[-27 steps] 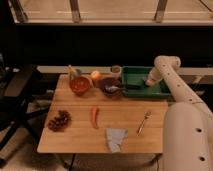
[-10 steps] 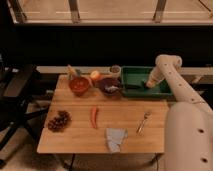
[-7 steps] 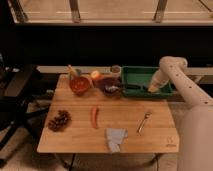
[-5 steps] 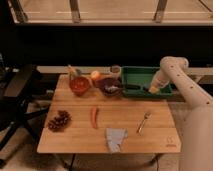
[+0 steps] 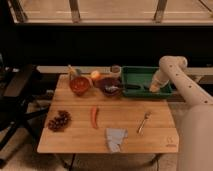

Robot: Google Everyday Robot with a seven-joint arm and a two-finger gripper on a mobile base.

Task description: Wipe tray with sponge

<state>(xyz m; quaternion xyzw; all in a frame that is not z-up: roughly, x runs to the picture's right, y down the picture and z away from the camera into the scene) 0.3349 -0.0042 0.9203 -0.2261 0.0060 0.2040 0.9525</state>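
1. Camera view: a folded grey-blue cloth point(image 5: 115, 138) lies low at centre on the wooden table point(image 5: 75, 135).
2. The green tray point(image 5: 142, 79), wide with raised sloping sides, sits upper right.
3. The gripper point(image 5: 155, 88) reaches into the tray's right end, jaws shut; the sponge cannot be made out there.

— Where was the arm point(image 5: 187, 92)?
— It rose from the lower right, bent at a pale elbow past the desk's far right corner, and angled down

— And the gripper point(image 5: 154, 88)?
— Low at the desk's far right edge, fingers closed
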